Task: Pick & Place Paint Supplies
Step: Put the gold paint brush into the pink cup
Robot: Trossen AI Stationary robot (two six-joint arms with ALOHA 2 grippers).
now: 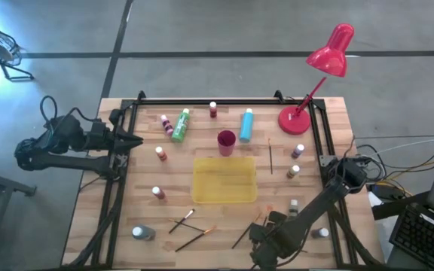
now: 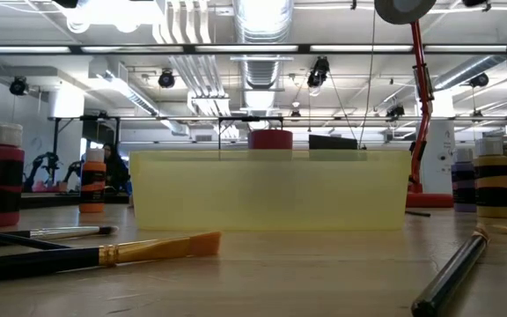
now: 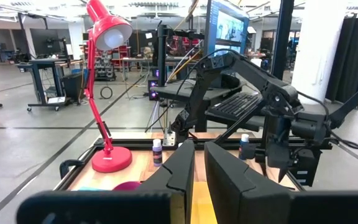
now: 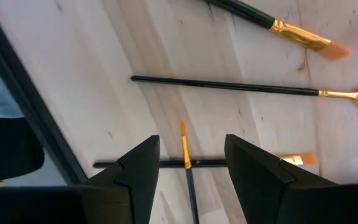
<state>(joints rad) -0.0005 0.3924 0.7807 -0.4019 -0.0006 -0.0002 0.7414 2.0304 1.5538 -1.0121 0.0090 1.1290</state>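
The right gripper (image 4: 188, 168) hangs low over the table's (image 1: 126, 203) near edge, fingers parted and empty — two crossed brushes (image 4: 188, 163) lie on the wood between them. The left gripper (image 1: 130, 140) waits at the left edge, fingers nearly together, holding nothing.

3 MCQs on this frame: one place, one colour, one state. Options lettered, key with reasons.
1. Where does the magenta cup stand?
A. inside the tray
B. just beyond the yellow tray, toward the lamp side
C. at the left arm's base

2. What colour is the desk lamp?
A. red
B. white
C. black

3. How is the right gripper?
A. shut on a bottle
B. out of view
C. open over crossed brushes

Key: B, the high view shows the cup outside the tray rim; A, shade, stem and base are red; C, its fingers stand apart, holding nothing.
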